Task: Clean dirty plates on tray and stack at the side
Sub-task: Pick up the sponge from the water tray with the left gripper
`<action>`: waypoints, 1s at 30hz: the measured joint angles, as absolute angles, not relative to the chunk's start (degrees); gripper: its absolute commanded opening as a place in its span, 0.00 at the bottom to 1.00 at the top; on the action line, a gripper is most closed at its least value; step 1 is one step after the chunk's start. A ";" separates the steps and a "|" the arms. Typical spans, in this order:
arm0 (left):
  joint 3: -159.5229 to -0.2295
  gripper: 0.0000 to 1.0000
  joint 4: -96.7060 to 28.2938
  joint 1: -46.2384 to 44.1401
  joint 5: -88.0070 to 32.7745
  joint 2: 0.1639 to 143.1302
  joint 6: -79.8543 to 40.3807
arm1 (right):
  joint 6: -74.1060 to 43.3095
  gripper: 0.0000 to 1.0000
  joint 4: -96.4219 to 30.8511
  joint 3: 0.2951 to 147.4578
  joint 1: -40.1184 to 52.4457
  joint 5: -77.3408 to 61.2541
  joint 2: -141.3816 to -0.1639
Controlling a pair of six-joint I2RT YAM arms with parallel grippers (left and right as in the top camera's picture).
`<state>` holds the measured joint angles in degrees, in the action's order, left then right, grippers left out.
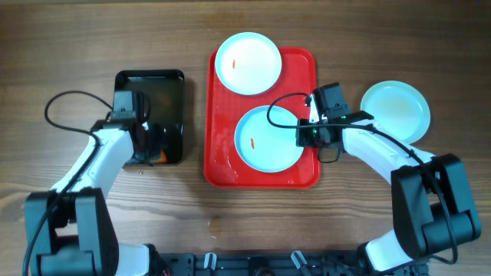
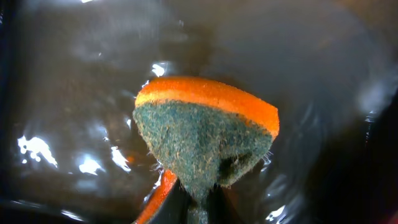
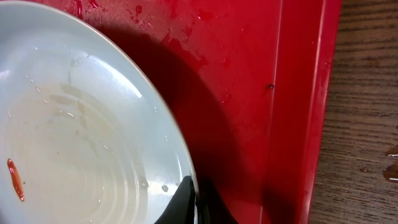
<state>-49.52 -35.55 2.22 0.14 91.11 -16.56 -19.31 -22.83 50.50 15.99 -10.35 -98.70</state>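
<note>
The red tray (image 1: pixel 222 165) holds two pale blue plates. The near plate (image 1: pixel 265 142) has an orange smear; my right gripper (image 1: pixel 307 136) is shut on its right rim. In the right wrist view the fingers (image 3: pixel 194 202) pinch that plate's rim (image 3: pixel 93 143) over the red tray (image 3: pixel 261 93). The far plate (image 1: pixel 247 63) overhangs the tray's back edge and has a small smear. A third plate (image 1: pixel 396 111) lies on the table to the right. My left gripper (image 1: pixel 147 142) is shut on an orange and green sponge (image 2: pixel 205 134) above the wet black tray (image 1: pixel 167 92).
Water drops lie on the red tray near the plate and on the wood at the right (image 3: pixel 392 168). The black tray (image 2: pixel 74 93) holds shiny water. Cables trail from both arms over the table.
</note>
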 measured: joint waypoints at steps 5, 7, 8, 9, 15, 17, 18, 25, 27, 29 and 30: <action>-52.53 0.04 -36.75 2.22 -0.47 87.55 -16.32 | -19.38 0.05 -22.83 50.50 15.99 -10.37 -98.70; -52.66 0.04 -35.51 2.22 -0.10 86.98 -16.16 | -19.68 0.05 -22.83 50.50 15.99 -10.37 -98.70; -52.42 0.04 -33.91 2.20 0.27 87.18 -16.14 | -19.75 0.05 -22.83 50.50 15.99 -10.37 -98.70; -52.01 0.04 -32.32 2.20 0.45 87.39 -16.14 | -19.90 0.05 -22.83 50.50 15.97 -10.37 -98.70; -47.09 0.04 -24.29 2.20 1.26 91.83 -16.14 | -19.97 0.05 -22.85 50.50 15.99 -10.46 -98.70; -46.37 0.04 -23.64 2.20 1.15 94.13 -16.14 | -19.97 0.05 -22.85 50.50 15.99 -10.46 -98.70; -46.52 0.04 -23.62 2.09 1.13 94.35 -16.14 | -19.97 0.05 -22.85 50.50 15.99 -10.46 -98.70; -48.27 0.04 -28.53 2.04 0.08 94.30 -16.14 | -19.97 0.05 -22.87 50.50 15.99 -10.48 -98.70; -49.91 0.04 -33.08 2.04 -0.34 94.17 -16.14 | -19.97 0.05 -22.87 50.50 15.99 -10.48 -98.70; -52.36 0.04 -38.20 2.04 -1.02 93.82 -16.14 | -19.97 0.05 -22.87 50.50 15.99 -10.48 -98.70; -53.34 0.04 -39.42 2.04 -1.56 93.41 -16.14 | -19.97 0.05 -22.87 50.50 15.99 -10.48 -98.70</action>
